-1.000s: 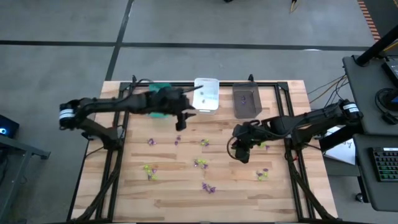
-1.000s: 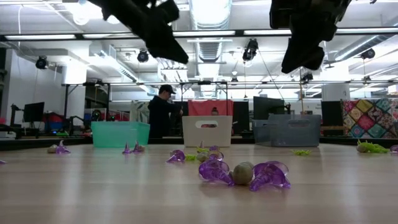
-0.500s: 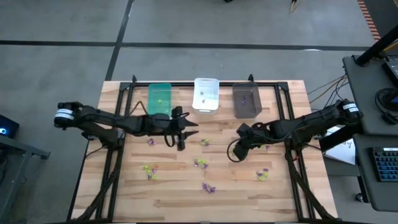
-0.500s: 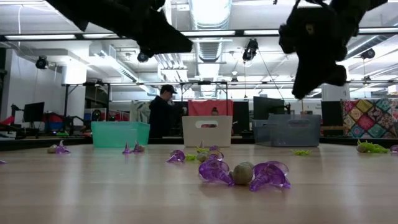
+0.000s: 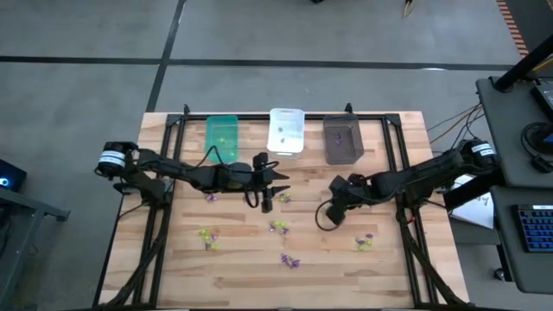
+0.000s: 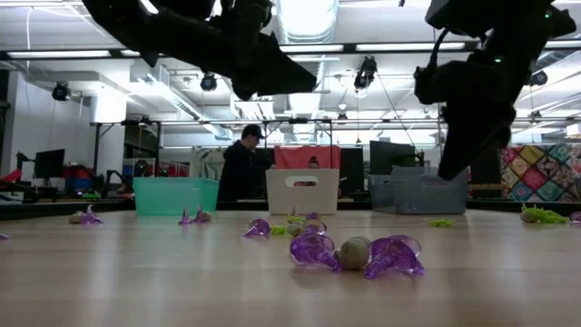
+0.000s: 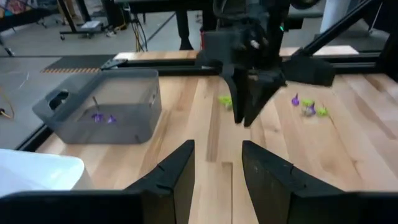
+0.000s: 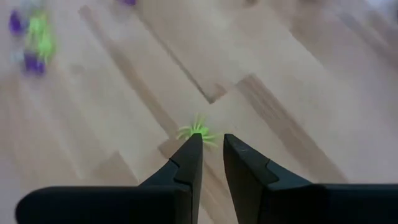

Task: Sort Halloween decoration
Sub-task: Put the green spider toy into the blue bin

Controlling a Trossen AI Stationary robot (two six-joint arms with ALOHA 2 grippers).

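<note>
Halloween decoration: tiny spiky purple and yellow-green trinkets scattered over the wooden table, with more lying inside the three bins at its far edge.

Right gripper: fingers a narrow gap apart, tips just short of a yellow-green trinket lying on the table; nothing is seen held between them. In the high view this gripper is right of the table's centre.

Left gripper: fingers parted, nothing between them, above bare table near the middle, pointing across the table toward the right arm.

Bins along the far edge: green bin, white bin, dark grey bin with two purple trinkets inside.

Background in the low view: a person standing behind the bins.
</note>
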